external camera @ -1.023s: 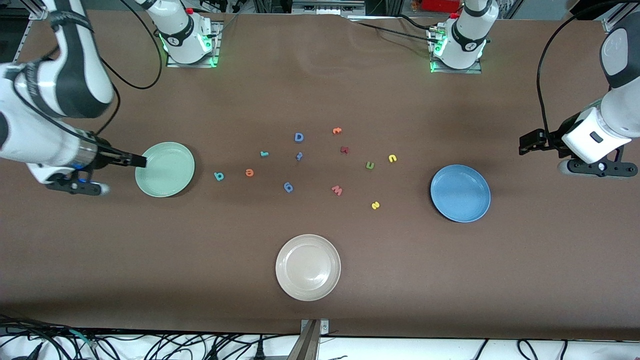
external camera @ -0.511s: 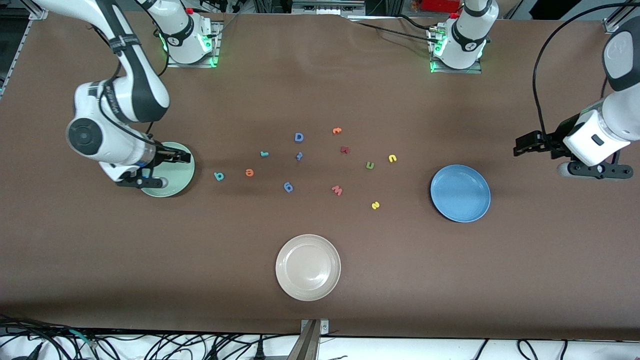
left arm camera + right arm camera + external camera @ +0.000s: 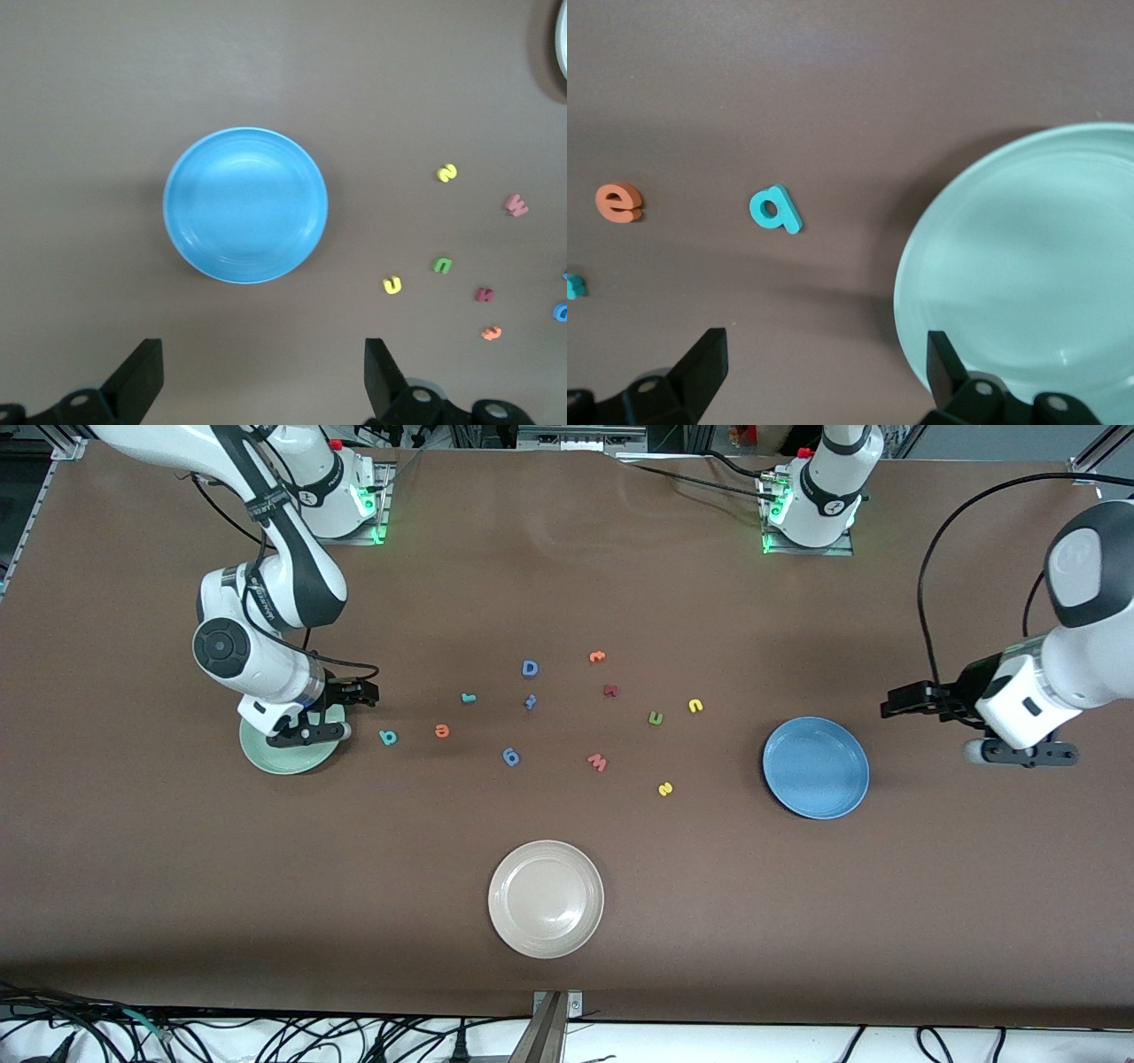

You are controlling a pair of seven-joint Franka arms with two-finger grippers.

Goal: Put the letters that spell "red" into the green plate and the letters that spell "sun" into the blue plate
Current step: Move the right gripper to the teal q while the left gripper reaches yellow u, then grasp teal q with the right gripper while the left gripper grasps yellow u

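The teal "d" (image 3: 387, 737) (image 3: 775, 210), orange "e" (image 3: 442, 731) (image 3: 619, 203) and teal "r" (image 3: 469, 698) lie in a row beside the green plate (image 3: 282, 758) (image 3: 1036, 266). My right gripper (image 3: 365, 693) (image 3: 826, 372) hangs open and empty over the table at that plate's edge, short of the "d". The olive "n" (image 3: 656, 718) (image 3: 441, 265), yellow "u" (image 3: 695, 706) (image 3: 392, 284) and yellow "s" (image 3: 665, 788) (image 3: 447, 173) lie loose near the blue plate (image 3: 815, 766) (image 3: 245, 204). My left gripper (image 3: 893, 701) (image 3: 263, 372) is open and empty over bare table beside that plate.
A cream plate (image 3: 546, 899) sits nearest the front camera. Other letters lie mid-table: a blue "D" (image 3: 529, 668), a small blue one (image 3: 530, 701), another blue one (image 3: 510, 756), an orange one (image 3: 597, 657), a dark red one (image 3: 609, 690) and a pink "w" (image 3: 597, 762).
My right arm has swung in from the table's end, across the green plate toward the letters. My left gripper has edged toward the blue plate. Both stay open.
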